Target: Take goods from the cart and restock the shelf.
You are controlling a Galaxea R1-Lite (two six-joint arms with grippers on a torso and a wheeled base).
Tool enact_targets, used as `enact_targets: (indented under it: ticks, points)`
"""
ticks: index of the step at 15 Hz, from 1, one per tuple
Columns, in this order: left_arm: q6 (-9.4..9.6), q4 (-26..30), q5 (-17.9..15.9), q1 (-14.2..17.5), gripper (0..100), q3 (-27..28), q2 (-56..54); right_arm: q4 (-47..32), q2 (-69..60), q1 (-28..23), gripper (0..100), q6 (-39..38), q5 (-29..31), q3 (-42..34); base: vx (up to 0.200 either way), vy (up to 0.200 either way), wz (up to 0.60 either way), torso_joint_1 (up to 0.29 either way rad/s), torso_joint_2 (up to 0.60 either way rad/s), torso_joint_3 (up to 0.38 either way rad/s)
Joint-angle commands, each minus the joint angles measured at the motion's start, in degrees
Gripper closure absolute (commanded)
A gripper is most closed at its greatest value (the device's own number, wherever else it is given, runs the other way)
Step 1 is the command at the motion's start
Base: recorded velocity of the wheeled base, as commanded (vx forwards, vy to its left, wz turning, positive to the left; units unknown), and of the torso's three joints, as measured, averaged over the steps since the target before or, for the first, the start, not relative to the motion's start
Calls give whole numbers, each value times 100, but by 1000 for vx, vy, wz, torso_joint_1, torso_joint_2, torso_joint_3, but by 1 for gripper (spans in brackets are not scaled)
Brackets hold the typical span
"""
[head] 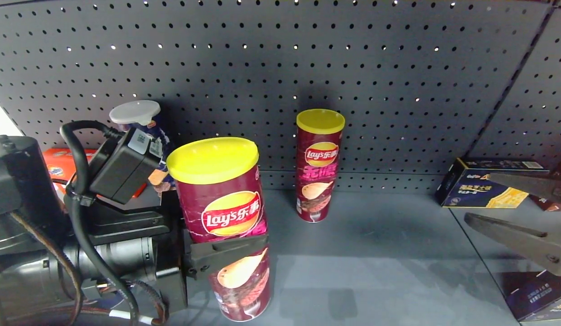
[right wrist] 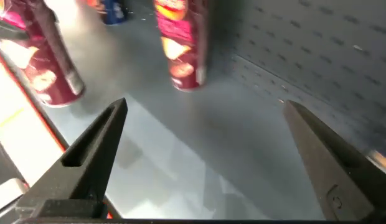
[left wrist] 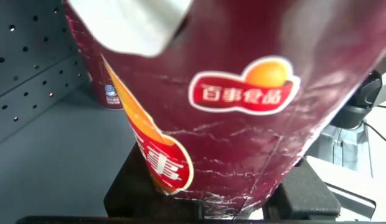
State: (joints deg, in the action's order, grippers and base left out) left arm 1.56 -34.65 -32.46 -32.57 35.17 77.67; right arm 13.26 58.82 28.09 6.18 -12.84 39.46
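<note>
We are seeing a glossy, finely creased paper wrap on the nearer chip can [left wrist: 243,124], a smooth yellow plastic lid [head: 212,159] on it, and matt grey painted metal on the shelf [head: 375,253] and its perforated back panel [head: 307,59].

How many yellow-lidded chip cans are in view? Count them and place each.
2. The front can is clamped in the left gripper; the back can stands upright by the pegboard wall. Others may hide behind the arm.

Head camera down over the shelf [head: 375,253]; left wrist tight on a can [left wrist: 243,93]; right wrist across that shelf.
</note>
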Motion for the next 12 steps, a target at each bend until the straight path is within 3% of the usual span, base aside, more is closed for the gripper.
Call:
enact_targets:
  ticks: [1,4,8,12]
  points:
    - [2,2,3,-3,100,-1,-6,273,842,127,0,6,-158,211,0,0,0,0,0,0]
    - [2,2,12,-3,100,-1,3,739,1228,83,0,15,-606,229,0,0,0,0,0,0]
    - [2,10,12,5,100,-37,3,2022,2134,13,0,103,-1186,264,0,0,0,0,0,0]
    - [2,2,12,23,100,-63,12,2506,2485,-40,0,129,-1643,281,0,0,0,0,0,0]
